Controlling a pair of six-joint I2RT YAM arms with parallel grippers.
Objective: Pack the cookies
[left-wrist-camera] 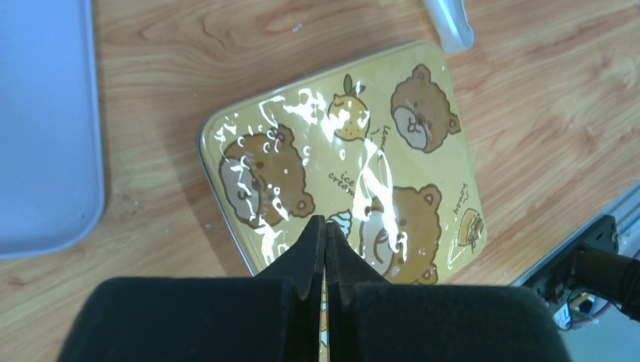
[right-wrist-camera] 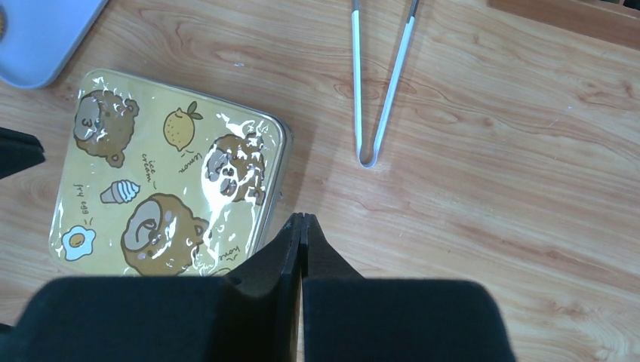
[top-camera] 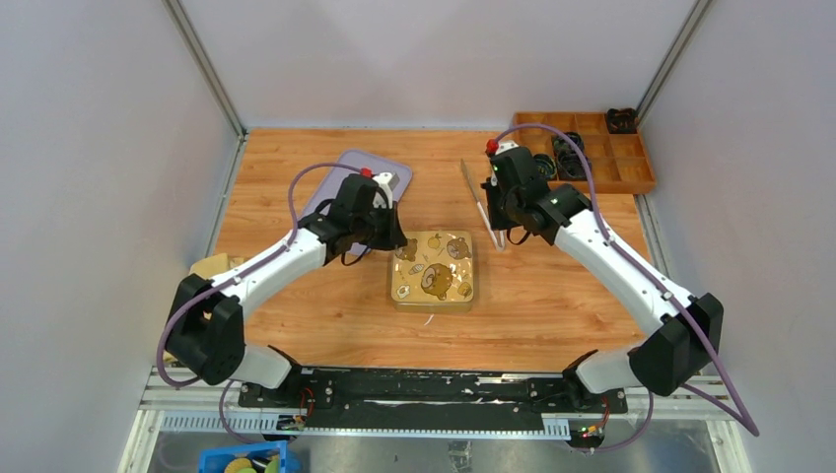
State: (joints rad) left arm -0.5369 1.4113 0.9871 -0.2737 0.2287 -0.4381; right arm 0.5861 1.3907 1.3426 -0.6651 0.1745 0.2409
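A square yellow tin with bear drawings lies on the table with its lid on; it also shows in the left wrist view and the right wrist view. No cookies are clearly visible; a tiny orange sliver at the left edge of the right wrist view, on the tray, is too small to identify. My left gripper is shut and empty, hovering over the tin's left part. My right gripper is shut and empty, just off the tin's right edge.
Metal tongs lie behind and right of the tin. A lavender tray sits back left, partly under my left arm. A wooden compartment box holding dark items stands at the back right.
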